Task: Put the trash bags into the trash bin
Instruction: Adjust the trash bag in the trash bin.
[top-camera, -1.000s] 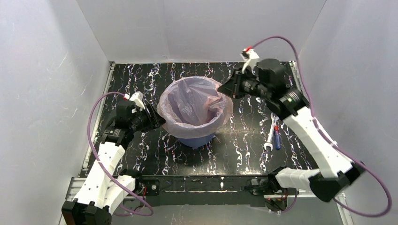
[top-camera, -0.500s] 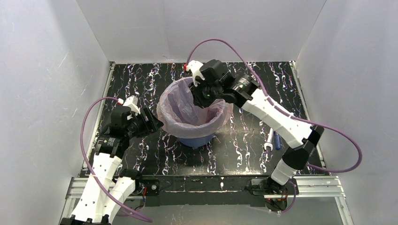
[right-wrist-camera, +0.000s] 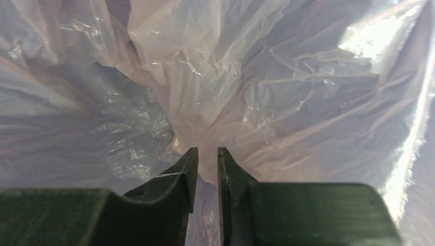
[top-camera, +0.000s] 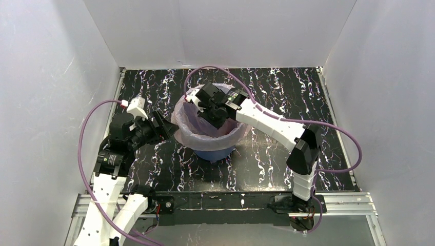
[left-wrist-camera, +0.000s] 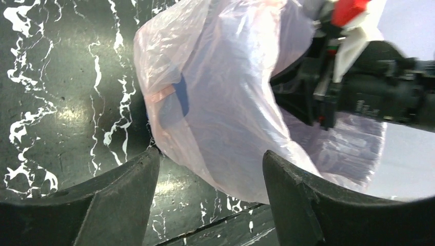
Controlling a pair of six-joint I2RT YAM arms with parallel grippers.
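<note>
The trash bin [top-camera: 215, 152], a round blue bucket, stands mid-table. The pale-pink trash bag [top-camera: 187, 130] lines it, with its film folded over the rim. My right gripper [top-camera: 217, 116] reaches down into the bin's mouth. In the right wrist view its jaws [right-wrist-camera: 206, 154] stand a narrow slit apart, pointing at crumpled bag film [right-wrist-camera: 231, 87], and nothing is clamped between them. My left gripper [top-camera: 166, 126] is just left of the rim. Its fingers [left-wrist-camera: 128, 189] are spread wide, and the bag's overhanging edge [left-wrist-camera: 225, 128] lies beyond the tips, untouched.
White walls close in the black marbled table [top-camera: 154, 87] on three sides. The right arm's elbow [top-camera: 303, 148] stands over the table's right part, trailing a purple cable [top-camera: 338, 169]. A metal rail [top-camera: 220, 200] runs along the near edge.
The right arm swung from the back right over the bin and dipped its gripper inside the bag. The left gripper opened wider and eased back from the rim.
</note>
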